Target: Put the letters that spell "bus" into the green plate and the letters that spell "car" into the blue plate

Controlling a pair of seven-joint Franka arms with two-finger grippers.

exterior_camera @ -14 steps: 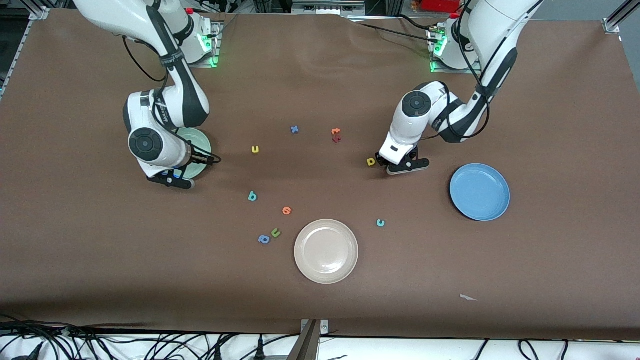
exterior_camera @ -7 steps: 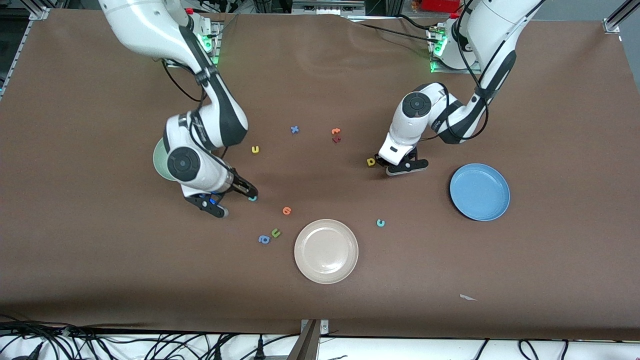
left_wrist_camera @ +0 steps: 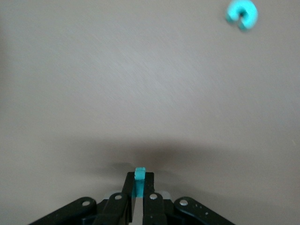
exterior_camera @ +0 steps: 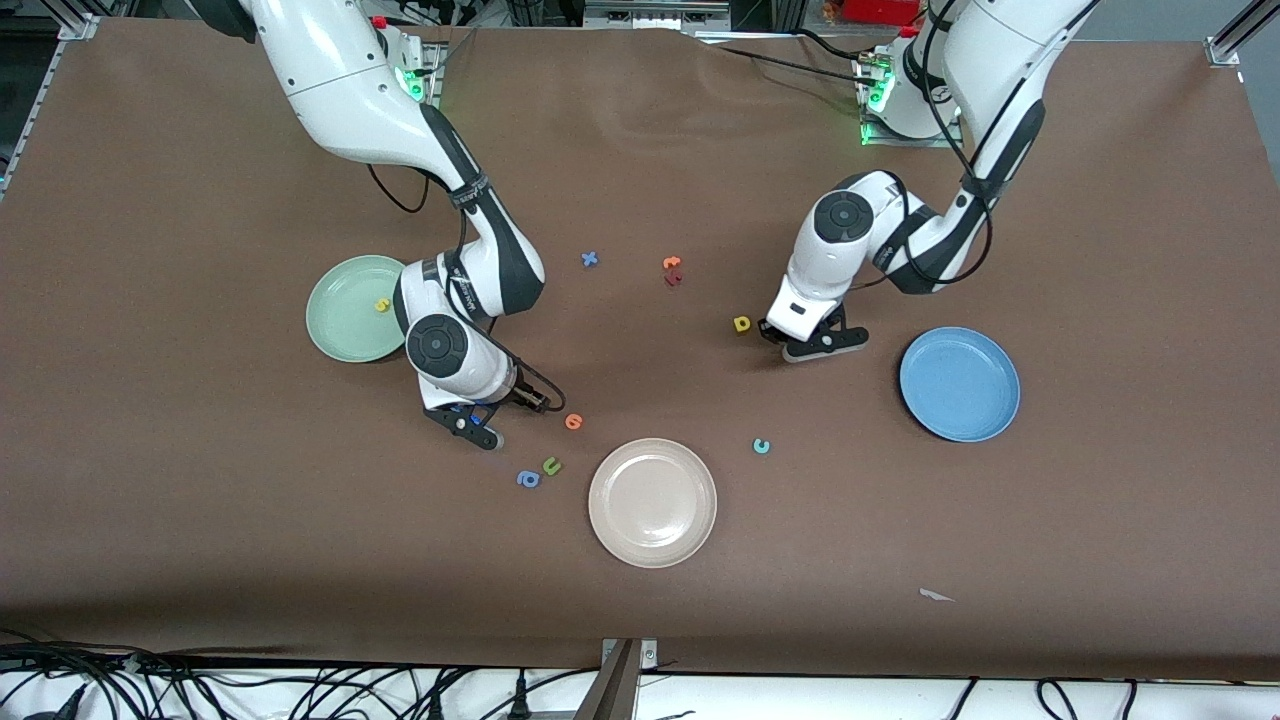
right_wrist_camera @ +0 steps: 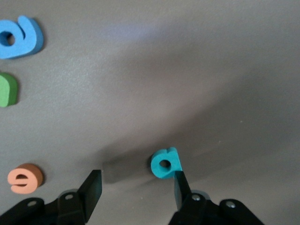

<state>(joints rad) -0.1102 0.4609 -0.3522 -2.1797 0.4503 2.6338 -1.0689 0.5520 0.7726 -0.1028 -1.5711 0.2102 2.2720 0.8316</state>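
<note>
- Green plate (exterior_camera: pixel 345 325): holds the yellow "s" (exterior_camera: pixel 380 306); one of three "bus" letters delivered; it lies near the right arm's wrist, apart from its hand
- Teal "b" (right_wrist_camera: pixel 165 164): flat on the desk (exterior_camera: pixel 200 500), between the spread fingers of the right hand (right_wrist_camera: pixel 136 185) and close against one of them; hand released, nothing gripped yet; the pick looks about to happen
- Yellow "u": not found in any view; possibly hidden under the right arm, so its place is left open
- Blue plate (exterior_camera: pixel 960 384): empty; none of the "car" letters delivered; it sits near the left hand, toward the left arm's end of the desk
- Thin teal piece (left_wrist_camera: pixel 139 177): pinched upright between the fingers of the left hand (exterior_camera: pixel 812 343); hand clenched on it, low over the desk; whether it has left the surface cannot be told
- Yellow D-like letter (exterior_camera: pixel 742 323): on the desk just beside the left hand, untouched
- Teal "c" (exterior_camera: pixel 761 446): on the desk, well apart from the left hand, untouched
- Non-task items: beige-white plate (exterior_camera: pixel 652 502), empty; orange letter (exterior_camera: pixel 573 421) just beside the right hand; blue "a" (exterior_camera: pixel 528 479) and green "u" (exterior_camera: pixel 551 465) near it
- Tally, as judged: one of six placed, one in grasp, one about to be grasped, three left
</note>
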